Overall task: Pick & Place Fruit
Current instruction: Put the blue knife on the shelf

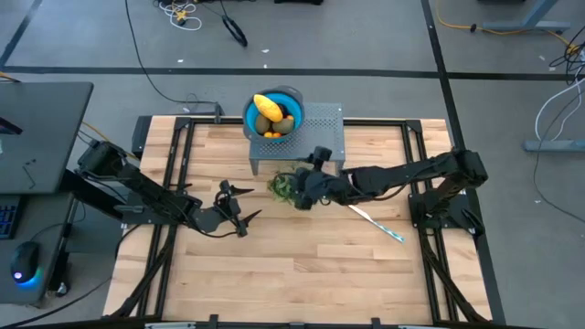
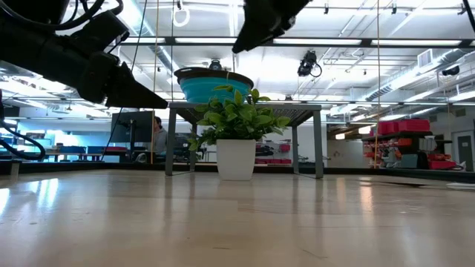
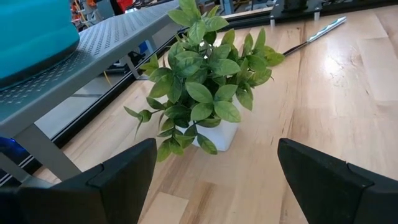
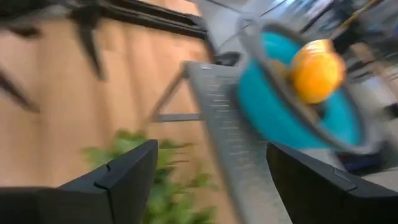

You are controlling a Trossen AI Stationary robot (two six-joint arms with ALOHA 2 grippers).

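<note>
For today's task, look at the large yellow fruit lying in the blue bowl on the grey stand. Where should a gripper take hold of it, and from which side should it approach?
Grip the yellow fruit across its narrow middle, coming straight down from above. It lies on top of the smaller pieces, its long axis running diagonally, so the fingers should straddle its short width. The blue bowl walls off any side approach, and the grey stand lifts it off the table.

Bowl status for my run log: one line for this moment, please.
fruit: in blue bowl on grey stand | left gripper: open, empty | right gripper: open, over plant
</note>
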